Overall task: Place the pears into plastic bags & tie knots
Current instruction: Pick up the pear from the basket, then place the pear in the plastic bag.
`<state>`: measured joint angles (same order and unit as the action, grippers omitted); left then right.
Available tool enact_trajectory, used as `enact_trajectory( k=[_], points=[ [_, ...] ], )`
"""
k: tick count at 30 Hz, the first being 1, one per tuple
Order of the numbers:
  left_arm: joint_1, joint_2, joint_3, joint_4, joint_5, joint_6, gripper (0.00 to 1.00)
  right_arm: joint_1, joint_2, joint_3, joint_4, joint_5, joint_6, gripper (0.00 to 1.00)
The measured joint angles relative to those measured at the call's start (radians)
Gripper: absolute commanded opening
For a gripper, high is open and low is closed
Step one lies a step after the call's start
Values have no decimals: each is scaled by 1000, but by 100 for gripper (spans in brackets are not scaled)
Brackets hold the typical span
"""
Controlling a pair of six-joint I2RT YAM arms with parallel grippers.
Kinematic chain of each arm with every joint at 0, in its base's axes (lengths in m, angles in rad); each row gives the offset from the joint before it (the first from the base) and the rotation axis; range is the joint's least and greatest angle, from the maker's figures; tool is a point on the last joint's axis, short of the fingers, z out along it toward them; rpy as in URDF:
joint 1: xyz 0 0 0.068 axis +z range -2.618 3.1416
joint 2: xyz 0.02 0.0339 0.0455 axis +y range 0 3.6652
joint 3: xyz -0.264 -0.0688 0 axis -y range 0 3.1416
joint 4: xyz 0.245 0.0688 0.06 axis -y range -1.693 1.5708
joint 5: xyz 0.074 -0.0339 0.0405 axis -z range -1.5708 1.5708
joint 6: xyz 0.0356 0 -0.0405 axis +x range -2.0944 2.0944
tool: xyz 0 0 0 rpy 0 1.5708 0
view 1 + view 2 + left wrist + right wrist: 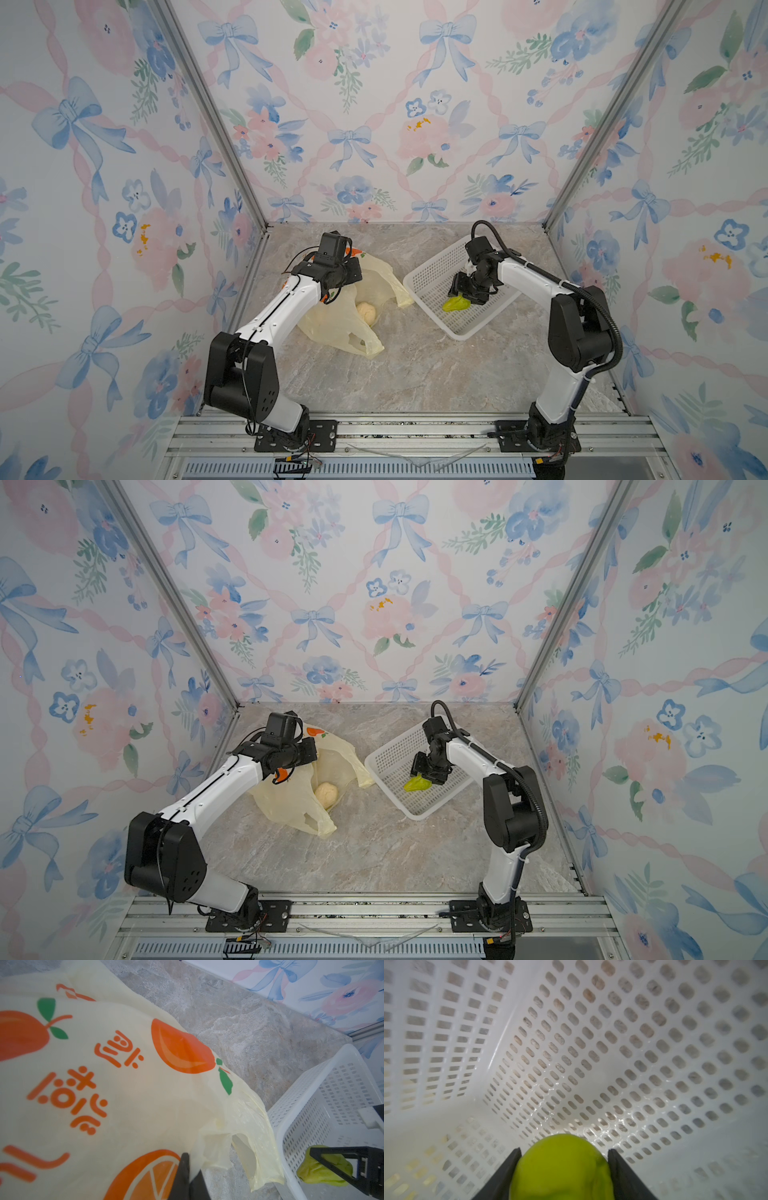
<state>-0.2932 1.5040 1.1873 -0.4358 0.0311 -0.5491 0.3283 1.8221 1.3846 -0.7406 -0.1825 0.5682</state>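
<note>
We see the left jaws clenched on the bag [124, 1095]. A fold of its thin film is pinched between the black fingers [184, 1169], close to one loop handle [251, 1147]. In both top views the bag lies on the desk [415, 374] under the left arm, with its mouth held up and open. A round cream bun [366, 312] sits inside that mouth.

The white basket [436, 266] stands on the desk just beside the bag, on the right side. The right jaws reach down into it and grasp the green pear [562, 1167]. In the right wrist view a dark pad [515, 1159] presses against each side of the fruit. The green pear is near the basket's wall that faces the bag. We cannot tell whether it rests on the basket floor or hangs just clear of it.
</note>
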Motion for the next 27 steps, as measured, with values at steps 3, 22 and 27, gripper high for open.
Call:
enact_trajectory(
  k=[3, 22, 27],
  points=[
    [0, 0, 0, 0, 0, 0, 0, 29, -98, -16, 43, 29, 22, 45],
    [0, 0, 0, 0, 19, 0, 0, 563, 5, -180, 854, 290, 54, 43],
    [2, -4, 0, 0, 22, 0, 0, 580, 182, -74, 997, 394, 0, 45]
  ],
)
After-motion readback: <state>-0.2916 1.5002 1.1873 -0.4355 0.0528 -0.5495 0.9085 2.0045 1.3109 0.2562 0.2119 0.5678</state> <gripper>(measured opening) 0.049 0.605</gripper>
